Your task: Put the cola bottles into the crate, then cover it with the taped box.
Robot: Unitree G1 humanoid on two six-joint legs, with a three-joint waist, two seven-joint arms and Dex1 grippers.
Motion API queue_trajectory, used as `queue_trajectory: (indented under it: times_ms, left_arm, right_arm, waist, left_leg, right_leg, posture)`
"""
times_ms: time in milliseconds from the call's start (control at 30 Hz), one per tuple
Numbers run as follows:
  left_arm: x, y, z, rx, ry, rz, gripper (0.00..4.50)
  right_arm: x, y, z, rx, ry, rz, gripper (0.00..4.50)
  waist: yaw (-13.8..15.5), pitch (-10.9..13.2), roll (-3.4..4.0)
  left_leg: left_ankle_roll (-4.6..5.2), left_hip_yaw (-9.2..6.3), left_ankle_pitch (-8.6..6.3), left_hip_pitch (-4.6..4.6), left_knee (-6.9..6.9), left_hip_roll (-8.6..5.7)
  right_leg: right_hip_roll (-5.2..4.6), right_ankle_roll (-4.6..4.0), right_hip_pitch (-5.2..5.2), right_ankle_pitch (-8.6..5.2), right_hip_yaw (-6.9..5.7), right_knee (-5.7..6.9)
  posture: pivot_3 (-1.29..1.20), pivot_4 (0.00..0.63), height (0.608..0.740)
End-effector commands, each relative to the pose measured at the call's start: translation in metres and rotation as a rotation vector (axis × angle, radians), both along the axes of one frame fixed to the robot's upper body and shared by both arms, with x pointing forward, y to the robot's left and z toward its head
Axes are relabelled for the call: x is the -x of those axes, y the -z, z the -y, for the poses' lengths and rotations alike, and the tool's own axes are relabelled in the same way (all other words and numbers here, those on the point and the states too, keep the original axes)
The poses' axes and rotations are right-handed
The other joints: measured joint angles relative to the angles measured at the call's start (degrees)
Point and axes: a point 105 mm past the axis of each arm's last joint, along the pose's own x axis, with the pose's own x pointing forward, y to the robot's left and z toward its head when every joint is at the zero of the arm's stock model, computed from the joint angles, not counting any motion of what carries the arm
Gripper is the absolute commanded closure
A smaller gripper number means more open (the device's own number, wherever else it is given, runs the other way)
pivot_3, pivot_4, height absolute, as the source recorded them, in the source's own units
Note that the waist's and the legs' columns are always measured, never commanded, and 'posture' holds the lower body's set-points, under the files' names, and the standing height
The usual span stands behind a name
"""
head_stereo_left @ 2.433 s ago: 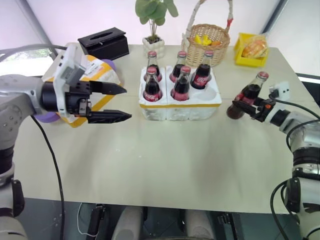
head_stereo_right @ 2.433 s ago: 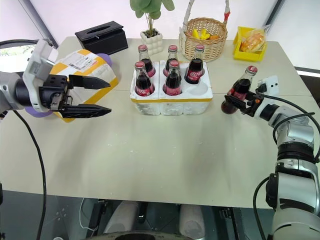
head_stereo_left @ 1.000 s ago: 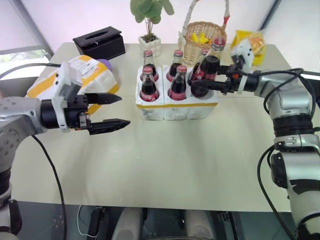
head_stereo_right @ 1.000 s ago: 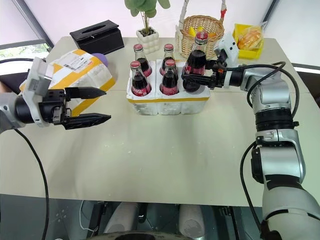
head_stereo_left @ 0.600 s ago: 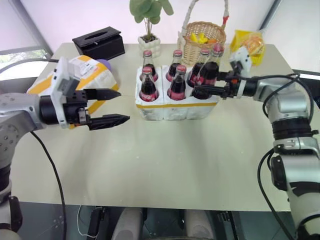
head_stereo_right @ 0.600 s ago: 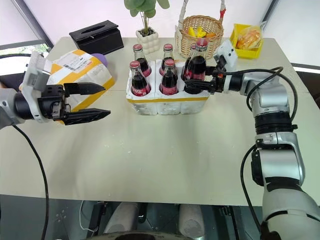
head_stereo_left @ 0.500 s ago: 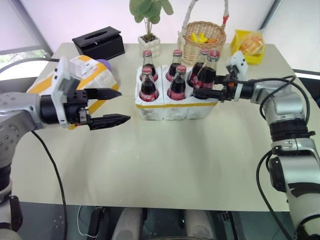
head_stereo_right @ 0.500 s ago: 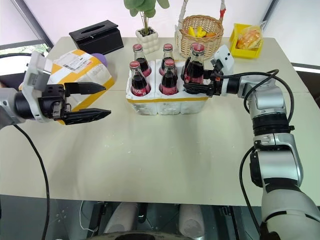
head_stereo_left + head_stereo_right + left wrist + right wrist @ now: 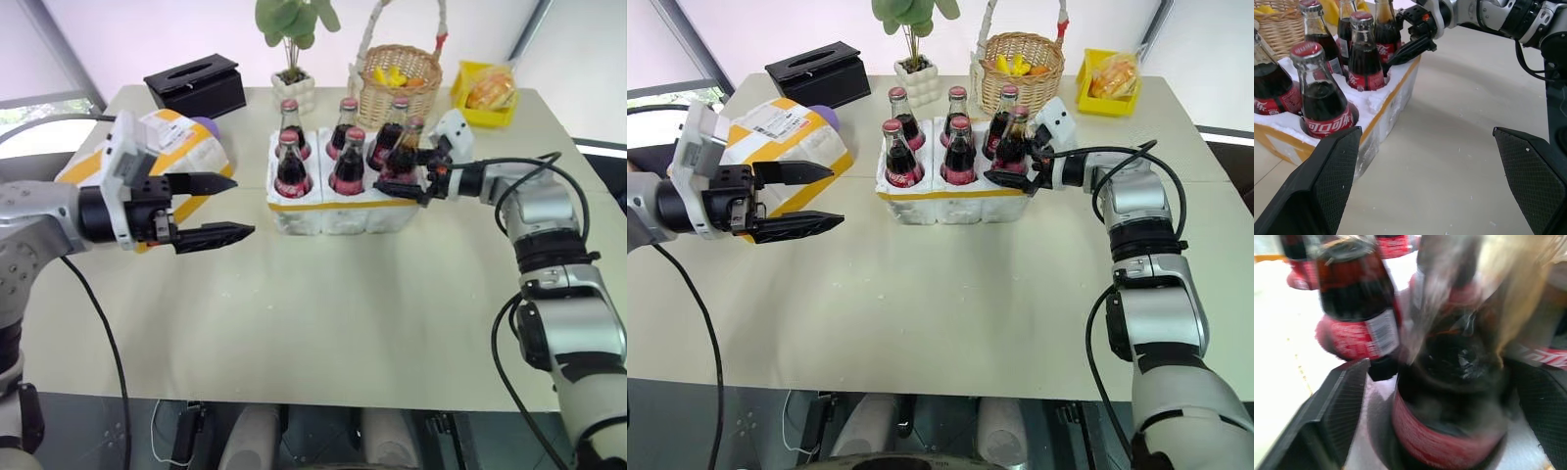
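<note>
Sixth cola bottle (image 9: pixel 1010 140) seated in the crate (image 9: pixel 955 201); right gripper (image 9: pixel 1011 164) apparently spread around it, left gripper (image 9: pixel 811 199) spread. Next: fetch the taped box (image 9: pixel 789 132).

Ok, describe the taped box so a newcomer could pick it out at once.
Start at the white styrofoam crate holding dark glass cola bottles in the middle of the beige table. Look toward the robot's left, to the table's edge behind the left gripper. The white styrofoam box wrapped in wide yellow tape bands lies there, and unlike the black tissue box farther back, it bears a white shipping label.
</note>
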Motion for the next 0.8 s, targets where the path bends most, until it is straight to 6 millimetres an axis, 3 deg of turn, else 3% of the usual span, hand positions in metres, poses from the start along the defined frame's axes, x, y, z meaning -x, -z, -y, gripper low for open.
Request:
queue_trajectory:
  times_ms: [33, 200, 400, 567, 700, 800]
  left_arm:
    - [0.002, -0.01, -0.002, -0.004, -0.012, 0.056, 0.0]
    - [-0.001, -0.008, -0.015, -0.014, -0.088, 0.06, 0.0]
    - [-0.012, 0.002, -0.057, -0.128, -0.372, 0.166, 0.0]
    - [-0.01, 0.008, -0.089, -0.275, -0.621, 0.282, 0.0]
    - [-0.003, 0.028, -0.126, -0.565, -0.798, 0.345, 0.0]
    - [0.001, 0.032, -0.164, -0.747, -1.028, 0.391, 0.0]
  right_arm:
    - [0.0, -0.012, -0.003, -0.018, -0.009, 0.038, 0.07]
    - [0.01, -0.027, 0.004, -0.052, -0.05, 0.067, 0.07]
    - [0.03, -0.056, 0.031, -0.006, -0.041, 0.187, 0.07]
    - [0.067, -0.083, 0.056, -0.006, -0.118, 0.232, 0.07]
    - [0.09, -0.098, 0.063, -0.042, -0.175, 0.245, 0.07]
    - [0.114, -0.102, 0.057, -0.104, -0.283, 0.192, 0.07]
  waist:
    - [-0.01, 0.0, 0.0]
    - [-0.01, 0.0, 0.01]
    - [0.04, 0.01, 0.02]
    - [0.27, 0.01, 0.03]
    - [-0.05, 0.02, 0.04]
    - [0.13, 0.02, 0.05]
  left_leg:
    - [0.0, 0.0, 0.0, 0.02, 0.0, 0.01]
    - [0.0, 0.0, 0.0, 0.03, -0.04, 0.03]
    - [0.0, 0.01, 0.0, 0.0, -0.2, 0.03]
    - [0.0, 0.01, -0.01, -0.05, -0.21, 0.04]
    - [-0.01, 0.09, -0.02, -0.03, -0.19, 0.09]
    - [-0.01, 0.11, -0.02, -0.02, -0.2, 0.12]
  right_leg:
    - [0.02, 0.0, 0.01, 0.0, 0.0, 0.0]
    - [0.04, -0.01, 0.0, 0.0, 0.01, 0.0]
    - [0.02, -0.02, -0.08, 0.0, 0.02, -0.03]
    - [0.0, -0.03, -0.09, -0.01, 0.01, -0.09]
    - [-0.01, -0.04, -0.1, -0.01, 0.02, -0.12]
    - [0.0, -0.19, -0.13, -0.05, 0.04, -0.09]
  posture:
    - [0.0, 0.15, 0.74]
    - [0.0, 0.15, 0.74]
    - [0.0, 0.15, 0.74]
    - [0.0, 0.15, 0.74]
    - [0.0, 0.15, 0.74]
    - [0.0, 0.15, 0.74]
